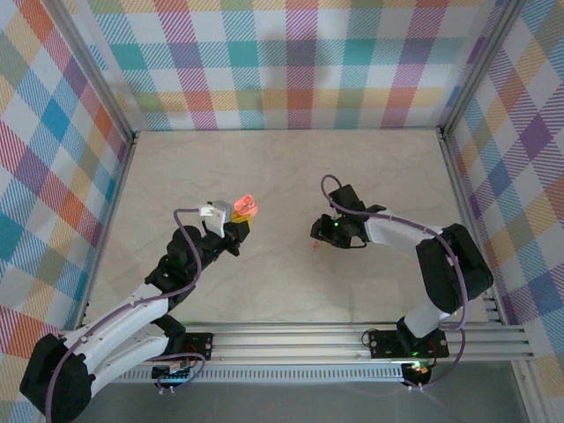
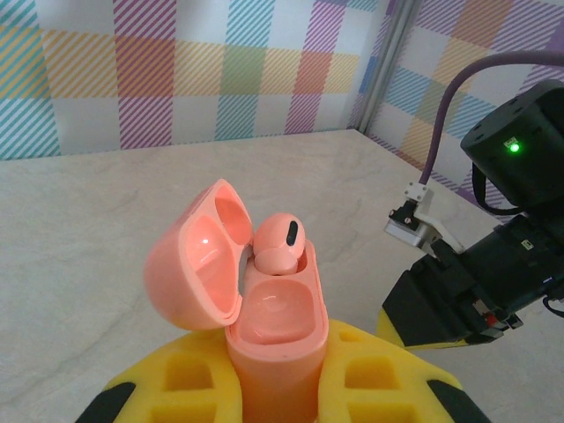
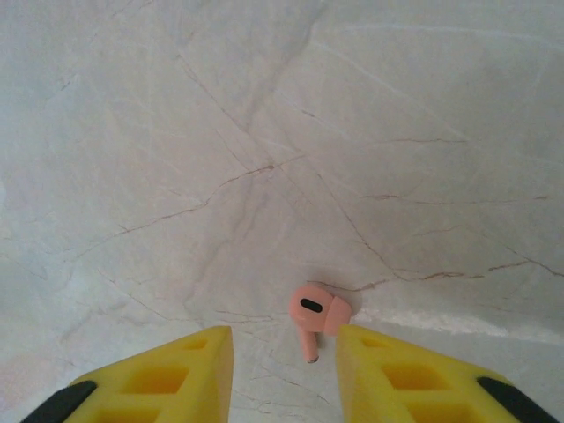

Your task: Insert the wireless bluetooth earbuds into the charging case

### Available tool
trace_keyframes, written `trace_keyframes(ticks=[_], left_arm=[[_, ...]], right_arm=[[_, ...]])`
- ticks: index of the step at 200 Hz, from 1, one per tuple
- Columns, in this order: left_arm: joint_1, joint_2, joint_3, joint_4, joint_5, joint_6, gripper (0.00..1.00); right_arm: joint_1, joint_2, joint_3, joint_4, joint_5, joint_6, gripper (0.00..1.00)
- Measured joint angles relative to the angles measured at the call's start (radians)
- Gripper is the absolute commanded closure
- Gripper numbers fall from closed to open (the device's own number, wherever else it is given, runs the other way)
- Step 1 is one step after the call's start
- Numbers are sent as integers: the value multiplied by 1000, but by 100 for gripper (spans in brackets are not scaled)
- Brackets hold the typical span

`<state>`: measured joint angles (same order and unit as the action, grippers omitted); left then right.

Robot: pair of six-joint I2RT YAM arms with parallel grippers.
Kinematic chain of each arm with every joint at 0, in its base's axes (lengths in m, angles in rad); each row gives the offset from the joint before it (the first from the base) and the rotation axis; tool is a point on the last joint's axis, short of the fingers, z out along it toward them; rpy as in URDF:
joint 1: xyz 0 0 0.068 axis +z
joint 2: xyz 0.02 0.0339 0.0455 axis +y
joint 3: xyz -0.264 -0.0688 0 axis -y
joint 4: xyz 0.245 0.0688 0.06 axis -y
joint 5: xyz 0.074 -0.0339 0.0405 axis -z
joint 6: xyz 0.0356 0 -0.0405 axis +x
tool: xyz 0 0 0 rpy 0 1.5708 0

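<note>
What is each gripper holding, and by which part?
Left gripper clamps the open pink charging case by its lower body. Right gripper holds nothing, open over a pink earbud on the table.

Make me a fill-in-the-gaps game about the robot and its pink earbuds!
1. The left tool is shut on the pink case, and its lid is ____.
2. Sitting in the case right now is just ____ earbud.
3. The other pink earbud lies on the ____, between the fingers of the right tool, which is open.

Missing words: open; one; table.
</note>
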<state>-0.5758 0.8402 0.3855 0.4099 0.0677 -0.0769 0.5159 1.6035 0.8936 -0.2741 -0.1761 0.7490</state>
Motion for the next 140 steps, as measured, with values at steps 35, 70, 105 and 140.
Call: trace_keyframes(ticks=[35,70,105,140], left_arm=[[0,0,0,-1,1,0,100],[0,0,0,-1,3,-1,100],[0,0,0,-1,21,-5,100],[0,0,-4,0,28,-8,100]], right_arm=[[-3,1,0,-5,-11,15,61],[-3,46,11,-12,-21,42,59],[1,81,35,-35,-23,71,58],[16,112,80,-67,-14,86,58]])
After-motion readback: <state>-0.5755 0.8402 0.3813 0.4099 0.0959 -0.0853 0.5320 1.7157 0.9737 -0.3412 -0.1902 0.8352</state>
